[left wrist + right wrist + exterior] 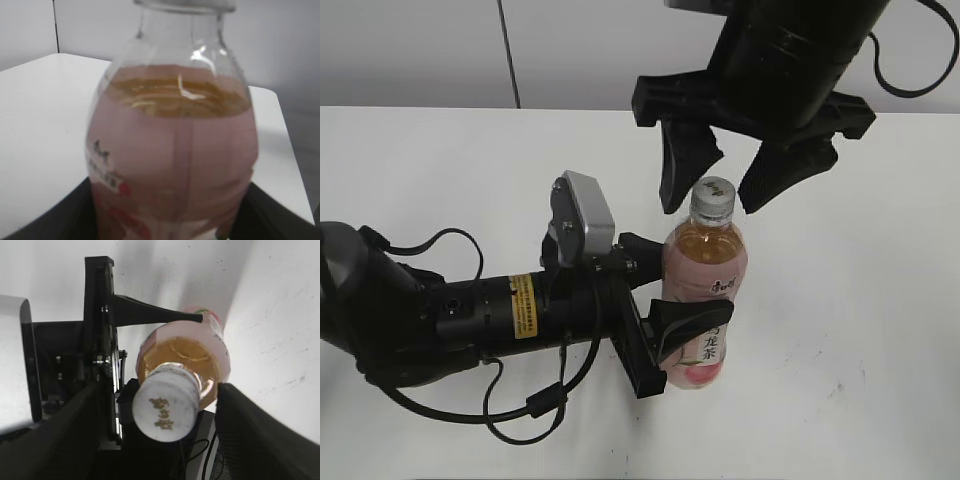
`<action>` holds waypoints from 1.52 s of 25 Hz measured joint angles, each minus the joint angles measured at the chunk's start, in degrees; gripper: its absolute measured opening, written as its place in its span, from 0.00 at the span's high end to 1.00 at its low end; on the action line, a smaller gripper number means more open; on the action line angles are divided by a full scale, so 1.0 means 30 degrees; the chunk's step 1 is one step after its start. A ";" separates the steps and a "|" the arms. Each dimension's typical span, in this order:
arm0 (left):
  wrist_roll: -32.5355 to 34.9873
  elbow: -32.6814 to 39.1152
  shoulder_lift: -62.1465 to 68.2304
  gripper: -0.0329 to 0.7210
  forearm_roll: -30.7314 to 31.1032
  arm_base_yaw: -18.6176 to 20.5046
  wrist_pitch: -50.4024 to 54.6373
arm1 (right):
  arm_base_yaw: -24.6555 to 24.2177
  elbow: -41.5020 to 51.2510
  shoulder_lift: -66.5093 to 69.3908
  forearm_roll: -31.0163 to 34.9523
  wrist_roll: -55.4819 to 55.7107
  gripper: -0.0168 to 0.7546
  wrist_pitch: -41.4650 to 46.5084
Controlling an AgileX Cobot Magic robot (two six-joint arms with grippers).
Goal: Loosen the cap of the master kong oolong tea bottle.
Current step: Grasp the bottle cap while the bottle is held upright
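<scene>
The left gripper [685,290] is clamped round the bottle [705,275] at label height, holding it upright on the table [440,170], presumably to brace it against twisting. Above, the right gripper [715,180] hangs with jaws apart, one finger on each side of the cap [713,192] and touching neither side, seemingly lined up to close on it. The cap looks fully seated.

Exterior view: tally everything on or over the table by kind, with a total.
Bottles: 1, the master kong oolong tea bottle, upright
Caps: 1, the cap, on the bottle
Grippers: 2, the left gripper with jaws clamped on the bottle, the right gripper with jaws spread around the cap
Total: 4
</scene>
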 joint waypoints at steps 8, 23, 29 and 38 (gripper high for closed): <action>-0.0036 0.0000 0.0000 0.42 -0.0023 0.0000 0.0019 | 0.0000 0.0017 0.0000 -0.0747 -0.4536 0.62 0.0000; -0.0071 0.0000 0.0000 0.42 -0.0024 0.0000 -0.0297 | 0.0030 -0.0880 0.0031 -0.0726 -2.6591 0.62 0.0521; -0.0139 -0.0189 -0.0183 0.45 -0.0377 0.0036 -0.1591 | 0.0030 -0.2325 -0.0741 -0.0489 -2.4886 0.62 0.0665; -0.0120 0.0019 0.0179 0.45 0.0382 0.0001 0.0333 | 0.0030 -0.2859 -0.1405 0.0631 -2.4086 0.63 0.0085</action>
